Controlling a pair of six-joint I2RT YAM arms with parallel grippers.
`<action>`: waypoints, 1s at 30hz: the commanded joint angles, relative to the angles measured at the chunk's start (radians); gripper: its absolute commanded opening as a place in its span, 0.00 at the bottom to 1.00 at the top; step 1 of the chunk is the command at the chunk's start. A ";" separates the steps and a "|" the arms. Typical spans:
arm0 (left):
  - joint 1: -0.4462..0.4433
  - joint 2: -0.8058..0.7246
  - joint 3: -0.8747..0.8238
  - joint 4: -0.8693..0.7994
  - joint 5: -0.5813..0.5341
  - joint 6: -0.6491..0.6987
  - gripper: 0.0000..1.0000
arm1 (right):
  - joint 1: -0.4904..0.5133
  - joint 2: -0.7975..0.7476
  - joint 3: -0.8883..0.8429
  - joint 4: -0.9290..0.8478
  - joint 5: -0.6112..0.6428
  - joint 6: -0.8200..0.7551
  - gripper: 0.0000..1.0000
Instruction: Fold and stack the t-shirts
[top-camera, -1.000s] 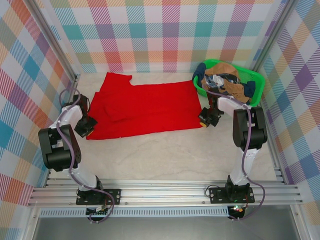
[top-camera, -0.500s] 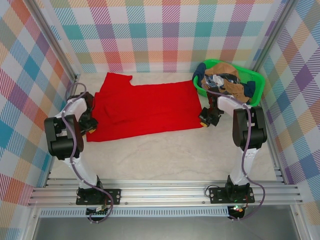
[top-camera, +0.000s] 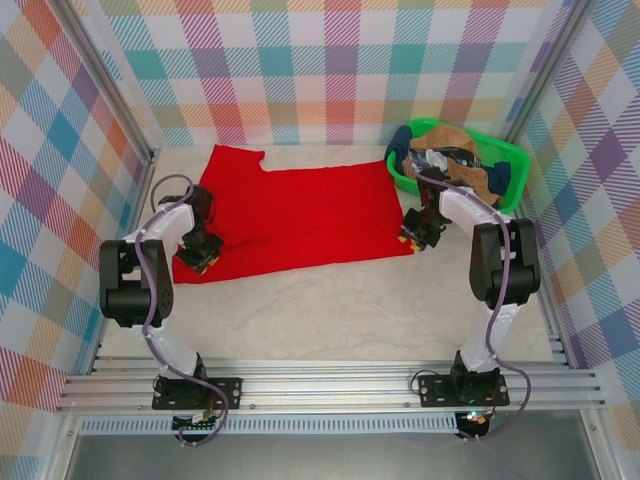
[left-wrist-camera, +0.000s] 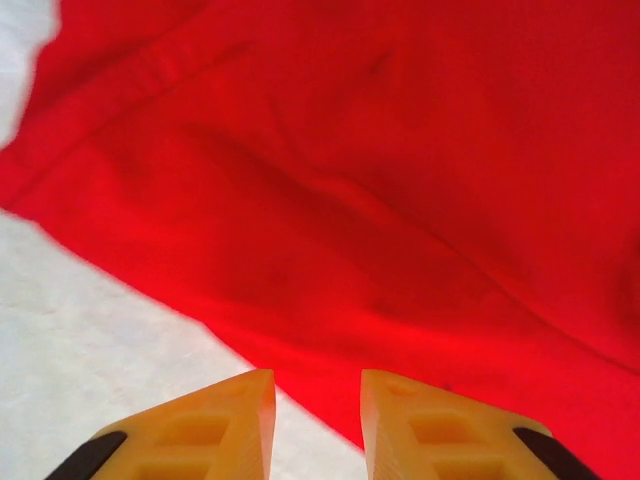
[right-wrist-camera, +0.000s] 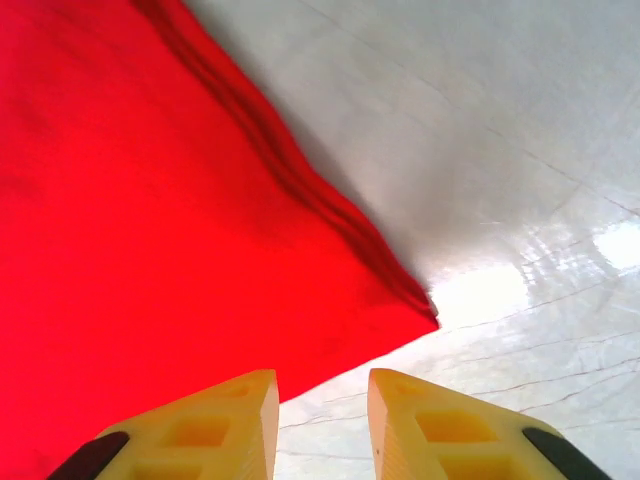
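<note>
A red shirt (top-camera: 290, 220) lies spread flat on a pale table (top-camera: 330, 310). The left gripper (top-camera: 203, 255) hangs low over the shirt's near left edge. Its jaws are slightly apart and hold nothing, and the hem runs just ahead of them. The right gripper (top-camera: 415, 232) hangs at the near right corner, its jaws also slightly apart and empty. The folded hem and corner tip lie just ahead of it and to its left. Behind the right gripper, a green basket (top-camera: 512, 158) holds the other shirts (top-camera: 450, 160).

Risks: such narrow jaws may push the cloth instead of straddling it, or catch only one layer. If the two grips are uneven, the fold would skew.
</note>
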 joint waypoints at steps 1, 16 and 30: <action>0.033 0.047 0.031 0.059 0.041 -0.034 0.27 | 0.026 0.010 0.046 -0.013 -0.030 0.001 0.26; 0.064 0.083 -0.111 0.011 -0.126 -0.074 0.23 | 0.063 0.113 -0.048 -0.046 0.010 0.030 0.19; 0.032 -0.205 -0.415 -0.051 -0.127 -0.132 0.27 | 0.087 -0.176 -0.454 -0.161 -0.071 0.096 0.24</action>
